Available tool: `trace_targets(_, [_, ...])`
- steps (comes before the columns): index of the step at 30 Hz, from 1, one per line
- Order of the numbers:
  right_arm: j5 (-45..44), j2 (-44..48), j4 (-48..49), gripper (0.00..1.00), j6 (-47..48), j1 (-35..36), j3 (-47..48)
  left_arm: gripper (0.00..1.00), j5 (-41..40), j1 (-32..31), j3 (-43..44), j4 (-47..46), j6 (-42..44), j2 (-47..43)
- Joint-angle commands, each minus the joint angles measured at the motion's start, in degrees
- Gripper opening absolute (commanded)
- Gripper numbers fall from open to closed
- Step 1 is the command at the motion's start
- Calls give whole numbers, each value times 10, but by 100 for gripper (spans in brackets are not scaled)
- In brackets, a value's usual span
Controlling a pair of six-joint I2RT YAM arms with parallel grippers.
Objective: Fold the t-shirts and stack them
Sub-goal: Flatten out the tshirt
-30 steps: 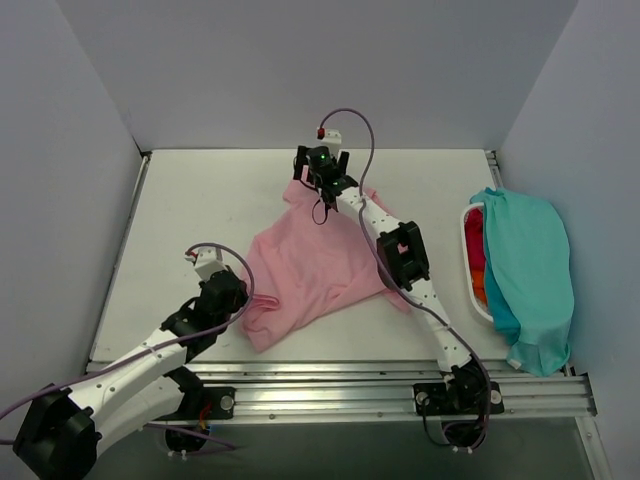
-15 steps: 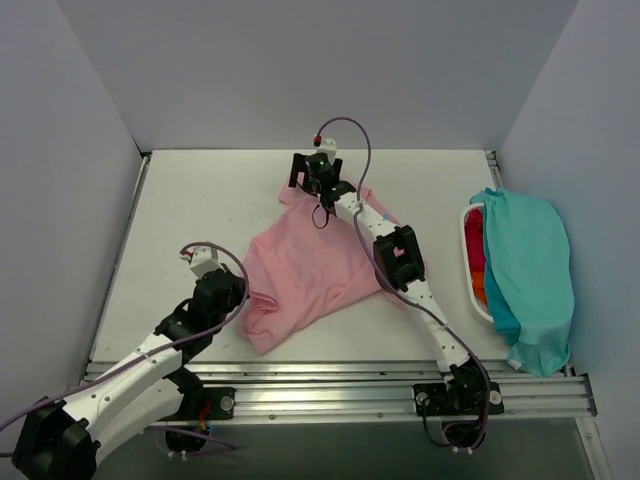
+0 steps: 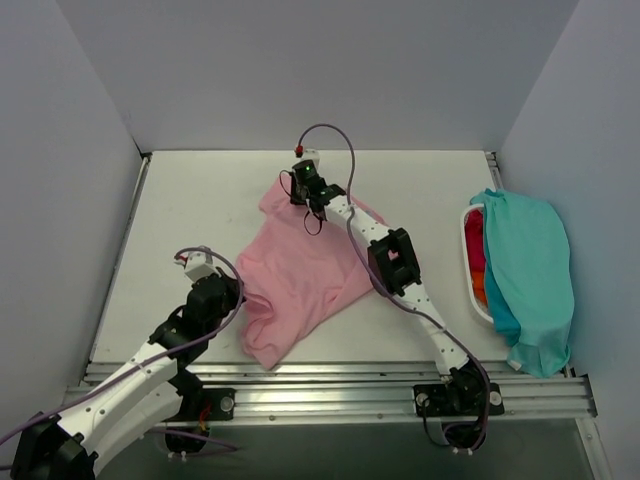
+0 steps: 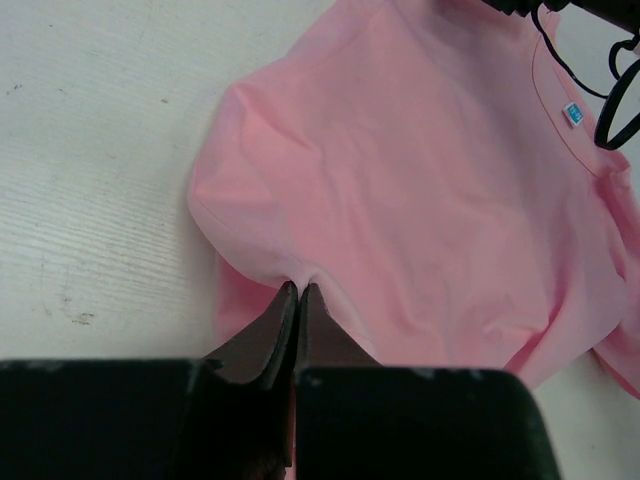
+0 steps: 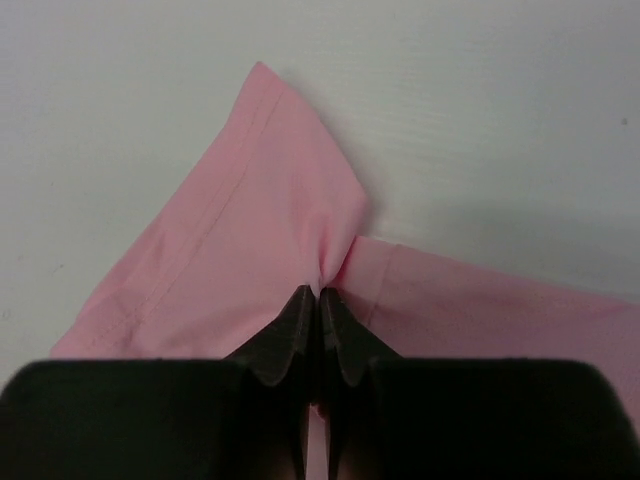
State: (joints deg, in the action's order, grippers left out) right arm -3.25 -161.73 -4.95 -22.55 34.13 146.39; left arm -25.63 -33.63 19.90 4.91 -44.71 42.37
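Early stage. The light pink cotton t-shirt (image 3: 300, 275) lies crumpled and unfolded mid white surface (image 3: 190, 210). The left gripper (image 4: 296, 290) has its fingers clamped on the shirt's near-left edge, and the right gripper (image 5: 318, 291) has its fingers pinched on a far corner fold. The teal t-shirt (image 3: 530, 265) drapes over the white basket (image 3: 466, 250) at right, with the red shirt (image 3: 476, 243) and orange shirt (image 3: 481, 287) inside. No fold or stack yet, so judging by this, all the shirts remain.

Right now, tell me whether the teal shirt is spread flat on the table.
No, the teal shirt hangs draped over the white basket at the right.
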Motion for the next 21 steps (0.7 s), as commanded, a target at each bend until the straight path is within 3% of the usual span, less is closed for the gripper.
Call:
trace_targets(1, [-8, 27, -93, 0, 7, 9, -89, 2, 15, 5, 0, -31, 6, 3])
trace_targets(11, [-81, 172, -14, 0, 38, 21, -242, 2, -1, 7, 8, -28, 5, 28])
trace_targets(17, [-157, 356, 42, 0, 53, 25, -411, 2, -7, 6, 51, 54, 9, -42])
trace_targets(21, [-199, 530, 92, 0, 38, 26, -535, 2, -24, 3, 102, 130, 31, -104])
